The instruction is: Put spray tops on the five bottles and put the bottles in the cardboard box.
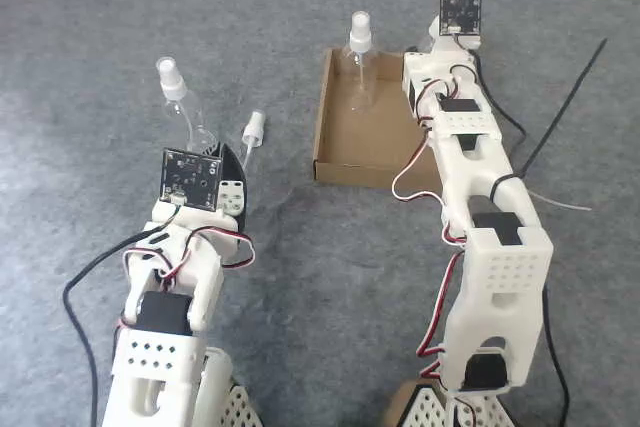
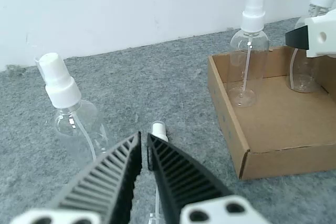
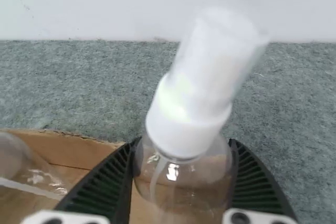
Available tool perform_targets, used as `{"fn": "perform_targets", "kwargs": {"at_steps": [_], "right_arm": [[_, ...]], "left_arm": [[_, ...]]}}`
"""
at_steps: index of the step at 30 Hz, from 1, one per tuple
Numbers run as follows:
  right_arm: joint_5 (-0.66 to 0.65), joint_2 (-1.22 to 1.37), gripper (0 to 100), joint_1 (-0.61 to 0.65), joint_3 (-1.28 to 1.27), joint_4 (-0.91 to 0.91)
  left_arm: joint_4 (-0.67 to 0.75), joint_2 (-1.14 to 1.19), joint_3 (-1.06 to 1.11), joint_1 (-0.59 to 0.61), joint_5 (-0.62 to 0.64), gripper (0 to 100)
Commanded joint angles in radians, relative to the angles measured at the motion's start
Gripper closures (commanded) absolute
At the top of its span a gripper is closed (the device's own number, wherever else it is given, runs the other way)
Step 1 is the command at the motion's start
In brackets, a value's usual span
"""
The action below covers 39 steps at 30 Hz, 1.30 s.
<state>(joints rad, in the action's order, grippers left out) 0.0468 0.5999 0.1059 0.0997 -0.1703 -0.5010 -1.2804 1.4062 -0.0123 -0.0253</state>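
Note:
My left gripper (image 1: pixel 238 175) (image 2: pixel 144 141) hangs over the grey table, shut and empty, near a loose white spray top (image 1: pixel 254 129) (image 2: pixel 159 130), which lies on the table past its fingers. Just beyond it lies a clear bottle (image 1: pixel 185 112) (image 2: pixel 73 121) with a spray top on. The cardboard box (image 1: pixel 340 162) (image 2: pixel 283 156) lies to the right. One capped bottle (image 1: pixel 360 67) (image 2: pixel 248 51) stands inside it. At the box's far right corner my right gripper (image 3: pixel 181 156) (image 2: pixel 311 38) is part open around another capped bottle (image 3: pixel 194 114) (image 2: pixel 304 74), which is tilted.
The grey carpet-like tabletop (image 1: pixel 320 267) lies bare between the two arms and in front of the box. A white wall (image 2: pixel 131 9) runs along the far edge. Cables (image 1: pixel 560 107) trail to the right of the right arm.

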Motion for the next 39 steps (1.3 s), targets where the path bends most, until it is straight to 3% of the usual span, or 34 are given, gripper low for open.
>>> {"fn": "perform_targets", "kwargs": {"at_steps": [1,6,15,27,39], "right_arm": [[0.003,-0.028,81.6,0.016,0.052,-0.012],[0.002,-0.028,80.3,0.018,0.055,-0.012],[0.002,-0.028,60.9,0.018,0.103,-0.104],[0.003,-0.139,60.7,0.013,0.138,-0.171],[0.003,-0.549,60.7,0.01,0.137,-0.573]], "left_arm": [[0.025,0.003,-0.007,0.003,0.008,99],[0.025,0.003,-0.007,0.003,0.008,99],[0.026,0.003,-0.007,0.003,0.008,99],[0.026,0.005,-0.007,0.003,0.008,99],[0.028,0.005,0.001,0.003,0.008,99]]}}
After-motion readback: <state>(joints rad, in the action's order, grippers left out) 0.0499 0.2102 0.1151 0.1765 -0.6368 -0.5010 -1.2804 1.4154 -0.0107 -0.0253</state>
